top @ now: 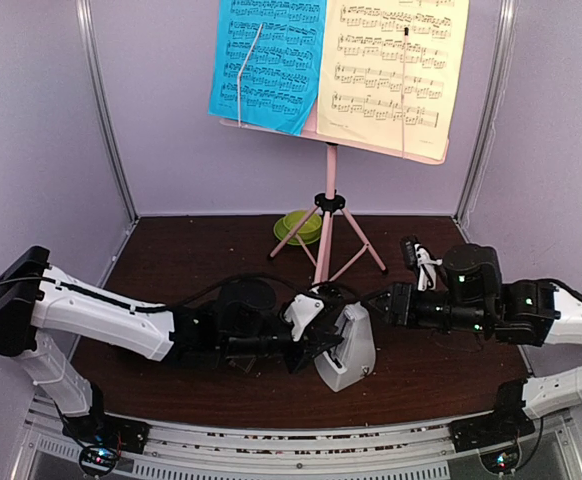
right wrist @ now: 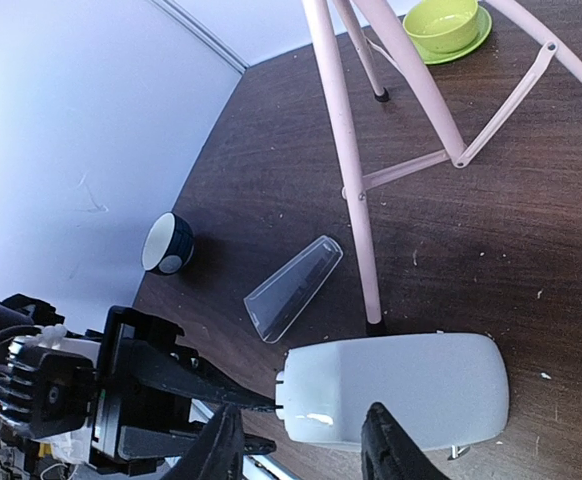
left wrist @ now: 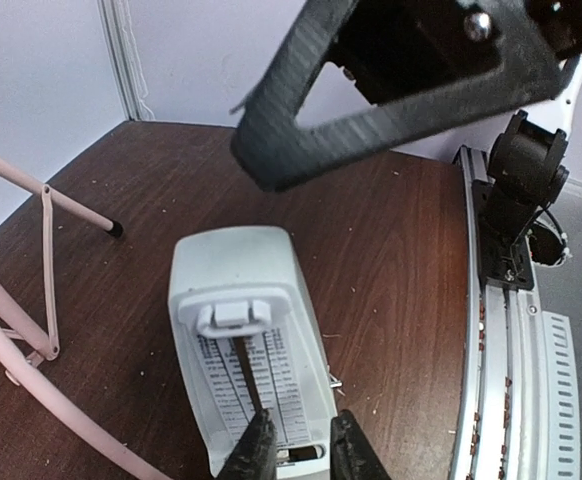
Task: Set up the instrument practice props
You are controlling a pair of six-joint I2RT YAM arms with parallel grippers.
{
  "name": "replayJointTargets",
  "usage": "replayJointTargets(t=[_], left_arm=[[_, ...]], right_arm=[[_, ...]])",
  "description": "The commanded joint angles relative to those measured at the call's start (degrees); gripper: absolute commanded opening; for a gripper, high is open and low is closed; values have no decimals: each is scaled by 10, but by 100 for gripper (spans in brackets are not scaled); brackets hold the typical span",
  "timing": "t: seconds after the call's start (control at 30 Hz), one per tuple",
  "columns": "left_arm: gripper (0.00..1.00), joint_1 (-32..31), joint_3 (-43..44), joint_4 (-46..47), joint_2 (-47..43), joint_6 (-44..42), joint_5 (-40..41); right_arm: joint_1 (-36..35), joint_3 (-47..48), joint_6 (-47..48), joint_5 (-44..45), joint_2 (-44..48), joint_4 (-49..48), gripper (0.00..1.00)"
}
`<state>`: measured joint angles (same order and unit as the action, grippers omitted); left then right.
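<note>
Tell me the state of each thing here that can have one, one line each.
Music stand, upright on its legs.
Blue sheet and yellow sheet, resting on the stand's desk.
Metronome, cover off, scale bare.
Clear cover, lying on its side.
Green cup, on its saucer, empty.
Left gripper, jaws at the metronome's scale face, grip unclear.
Right gripper, jaws just off the metronome's top.

White links (top: 101,310), black joints (top: 246,310), black left gripper (left wrist: 304,452)
</note>
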<state>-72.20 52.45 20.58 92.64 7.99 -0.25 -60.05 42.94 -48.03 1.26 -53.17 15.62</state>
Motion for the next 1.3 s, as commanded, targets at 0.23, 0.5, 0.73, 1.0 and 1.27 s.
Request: replayJointTargets(t=[0.23,0.5,0.73,1.0,1.27], left_arm=[[16,1,23,50,18,7,11],[13,15,32,36,24,41,14],[13,20,51,24,39,37,-3],[9,20,67,20,59,38,-29],[5,20,70,6,59,11,-66]], right_arm=[[-3,12,-7,-6,-31,-1,31],[-3,8,-8,-9,-42,1,29],[-3,2,-9,-7,-42,6,25],[-4,-2,-13,-7,-47,11,19],[-7,0,-17,-6,-58,16,15]])
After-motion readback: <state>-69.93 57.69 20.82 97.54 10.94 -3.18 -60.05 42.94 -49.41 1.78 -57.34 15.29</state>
